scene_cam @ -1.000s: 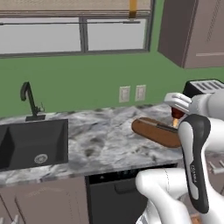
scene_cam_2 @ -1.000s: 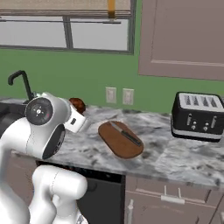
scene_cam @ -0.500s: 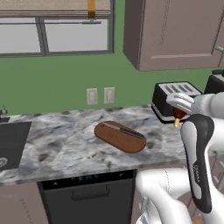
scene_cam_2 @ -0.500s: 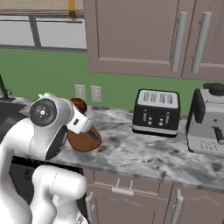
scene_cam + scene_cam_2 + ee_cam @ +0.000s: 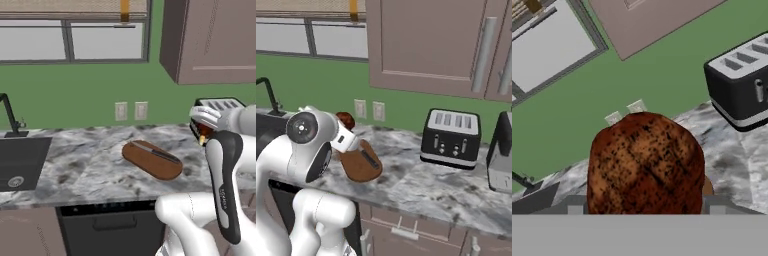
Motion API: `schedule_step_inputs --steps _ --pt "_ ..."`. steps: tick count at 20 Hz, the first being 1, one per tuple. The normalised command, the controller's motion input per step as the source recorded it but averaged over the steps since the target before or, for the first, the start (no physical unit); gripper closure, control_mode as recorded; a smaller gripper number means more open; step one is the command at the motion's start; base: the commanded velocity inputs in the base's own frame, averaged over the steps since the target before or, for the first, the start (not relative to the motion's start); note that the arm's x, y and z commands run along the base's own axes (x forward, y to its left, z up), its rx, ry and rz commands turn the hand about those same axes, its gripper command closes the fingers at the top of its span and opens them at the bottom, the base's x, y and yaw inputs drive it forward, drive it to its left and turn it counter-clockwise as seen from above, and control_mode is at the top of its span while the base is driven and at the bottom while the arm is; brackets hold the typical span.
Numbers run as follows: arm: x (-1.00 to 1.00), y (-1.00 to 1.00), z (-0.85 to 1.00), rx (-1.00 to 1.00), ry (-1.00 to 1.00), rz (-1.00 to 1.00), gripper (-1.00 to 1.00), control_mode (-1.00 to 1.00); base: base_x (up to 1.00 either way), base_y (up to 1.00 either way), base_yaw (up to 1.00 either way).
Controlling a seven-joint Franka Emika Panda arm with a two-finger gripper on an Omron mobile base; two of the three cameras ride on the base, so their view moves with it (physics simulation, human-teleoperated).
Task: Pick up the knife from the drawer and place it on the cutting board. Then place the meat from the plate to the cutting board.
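You had the meat [image 5: 645, 165] clamped between the fingers, with the cutting board [image 5: 152, 160] apparently lying below them.

1. We see the cutting board [image 5: 152, 159], oval and reddish-brown, flat on the marble surface [image 5: 85, 170].
2. The knife [image 5: 153, 151] lies along it.
3. The meat [image 5: 644, 165], dark and speckled, sits raised in the hand [image 5: 643, 205].

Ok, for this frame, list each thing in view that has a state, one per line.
gripper: closed on the meat, held above the counter
meat: in the gripper, off the cutting board
knife: lying flat on the cutting board
cutting board: flat on the counter, bearing the knife
toaster: upright on the counter, slots empty
upper cabinet doors: shut
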Motion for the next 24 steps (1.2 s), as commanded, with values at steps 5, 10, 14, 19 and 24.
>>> schedule_step_inputs --steps 5,10,14,19,24 --pt "0.00 0.00 0.00 0.00 0.00 0.00 1.00 1.00 0.34 0.07 0.37" --pt "0.00 0.00 0.00 0.00 0.00 0.00 1.00 1.00 0.25 0.00 0.35" --pt "0.00 0.00 0.00 0.00 0.00 0.00 1.00 1.00 0.11 0.05 0.30" --pt "0.00 0.21 -0.36 -0.18 0.12 0.10 1.00 -1.00 0.00 0.00 0.00" --pt "0.00 0.07 -0.36 -0.18 0.09 0.01 1.00 -1.00 0.00 0.00 0.00"
